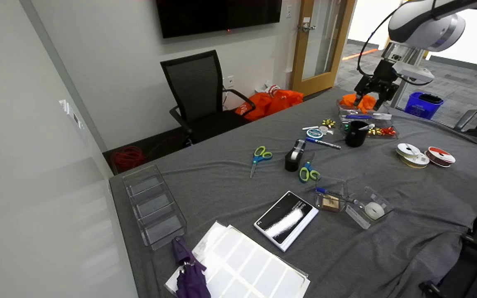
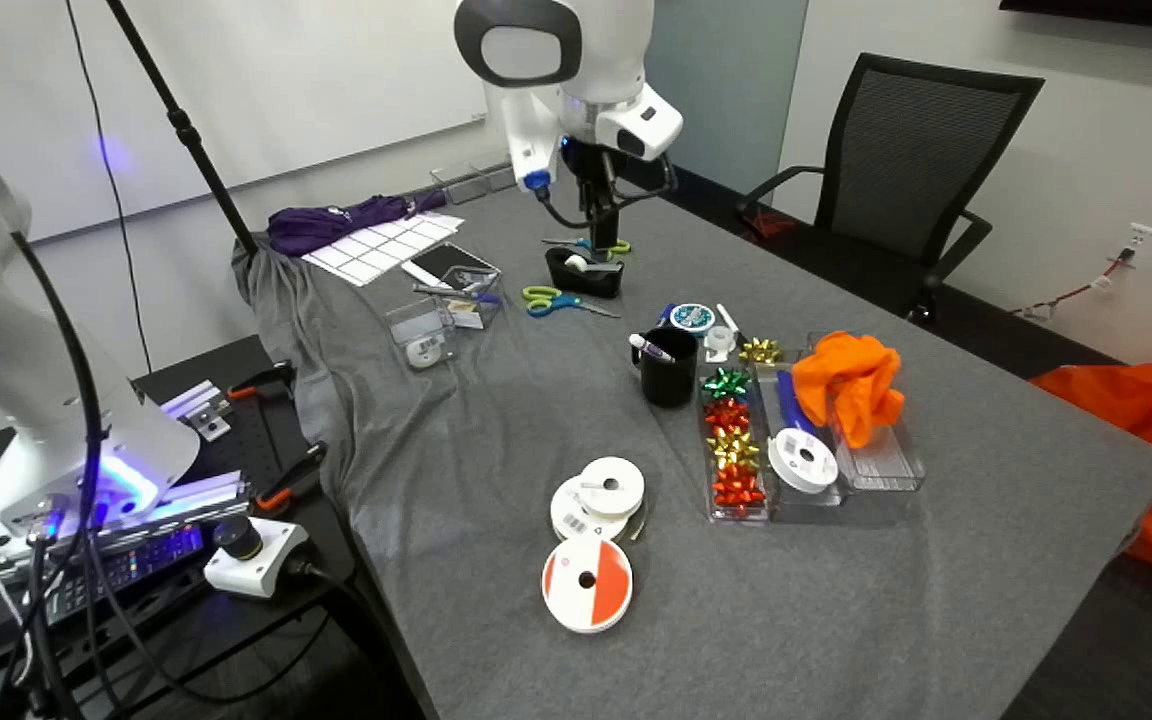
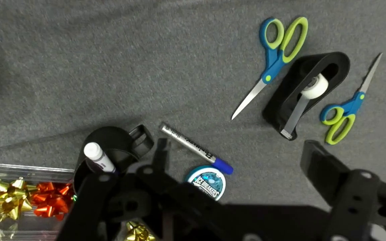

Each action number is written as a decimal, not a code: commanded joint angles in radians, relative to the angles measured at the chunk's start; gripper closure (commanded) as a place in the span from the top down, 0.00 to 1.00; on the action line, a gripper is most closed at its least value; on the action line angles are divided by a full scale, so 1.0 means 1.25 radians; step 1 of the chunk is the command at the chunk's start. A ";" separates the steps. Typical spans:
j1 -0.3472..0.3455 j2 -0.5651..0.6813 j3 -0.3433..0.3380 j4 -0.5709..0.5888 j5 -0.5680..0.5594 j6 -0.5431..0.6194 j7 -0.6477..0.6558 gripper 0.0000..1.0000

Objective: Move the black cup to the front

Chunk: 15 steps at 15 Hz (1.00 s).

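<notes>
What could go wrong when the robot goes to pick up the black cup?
The white-capped stick pokes out of the black cup, so the open claw might knock it, or it could fall out if the cup tips. The clear tray of shiny bows sits close by the cup, so the claw might bump it coming down. The blue-capped marker also lies close to the cup and might get nudged and roll.

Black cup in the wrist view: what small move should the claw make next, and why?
I'd probably shift the open claw sideways toward the black cup before any lowering, because in the wrist view the cup lies left of the gap between the fingers and is partly hidden by the claw itself.
</notes>
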 commanded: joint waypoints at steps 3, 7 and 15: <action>0.003 0.087 0.040 0.002 0.068 0.149 0.121 1.00; 0.046 0.145 0.047 0.006 0.049 0.290 0.276 1.00; 0.104 0.202 -0.004 0.001 -0.058 0.369 0.489 1.00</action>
